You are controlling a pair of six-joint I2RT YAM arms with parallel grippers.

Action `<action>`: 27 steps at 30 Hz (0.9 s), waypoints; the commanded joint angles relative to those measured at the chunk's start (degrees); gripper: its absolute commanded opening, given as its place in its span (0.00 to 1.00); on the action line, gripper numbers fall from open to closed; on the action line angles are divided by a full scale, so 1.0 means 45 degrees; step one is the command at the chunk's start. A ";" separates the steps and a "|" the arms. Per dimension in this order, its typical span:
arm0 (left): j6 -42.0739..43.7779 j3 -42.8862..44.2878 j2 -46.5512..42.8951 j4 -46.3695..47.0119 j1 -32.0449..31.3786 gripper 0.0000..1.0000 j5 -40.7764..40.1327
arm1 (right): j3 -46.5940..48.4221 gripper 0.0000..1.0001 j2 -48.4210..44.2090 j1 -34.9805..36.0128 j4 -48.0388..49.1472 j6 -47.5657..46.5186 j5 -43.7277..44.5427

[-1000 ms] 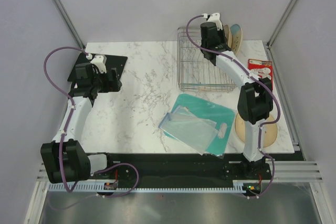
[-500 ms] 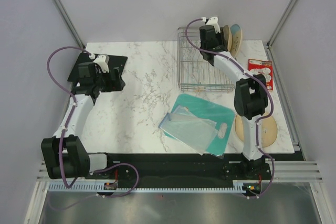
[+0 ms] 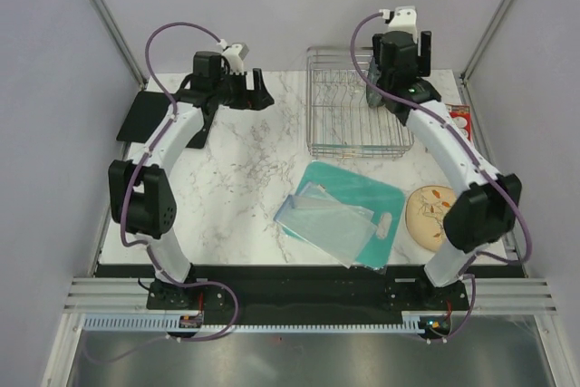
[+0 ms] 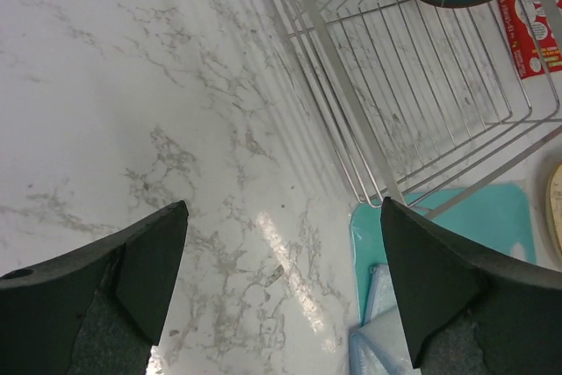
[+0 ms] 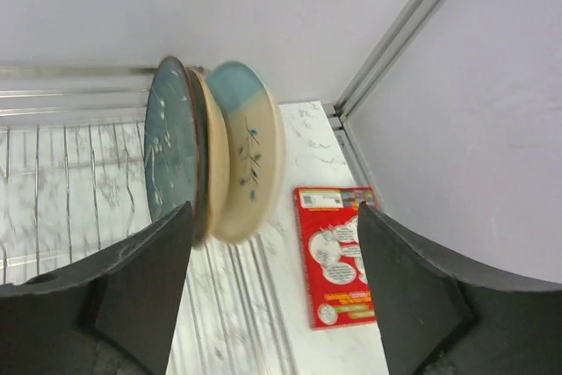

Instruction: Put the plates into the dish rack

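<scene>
Three plates (image 5: 215, 151) stand on edge in the dish rack (image 3: 344, 115), far-right end, and the last tan plate (image 3: 433, 215) lies flat on the table (image 3: 245, 178) near-right — straight back toward the near side from the right gripper (image 5: 274, 217), well apart from the left gripper (image 4: 283, 208) — both spread wide, empty.

Plates (image 5: 250, 155) seemingly in rack (image 3: 356, 153), behind board (image 3: 362, 186).

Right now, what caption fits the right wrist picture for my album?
Three plates stand on edge at the dish rack, seen past the open right pincer.
</scene>
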 commanded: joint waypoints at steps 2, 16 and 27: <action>-0.0818 0.0942 0.0630 -0.0162 -0.0576 0.97 0.0626 | -0.1988 0.88 -0.3440 -0.1720 -0.4458 0.0563 -0.4309; -0.3076 -0.3528 -0.0974 0.2216 -0.6784 1.00 0.3145 | -0.7831 0.88 -0.5714 -1.1861 -0.8963 -0.5508 -1.2731; -0.6130 -0.0585 0.4236 0.5306 -0.9600 0.88 0.2794 | -0.6894 0.88 -0.5303 -1.3583 -1.0251 -0.5841 -1.4568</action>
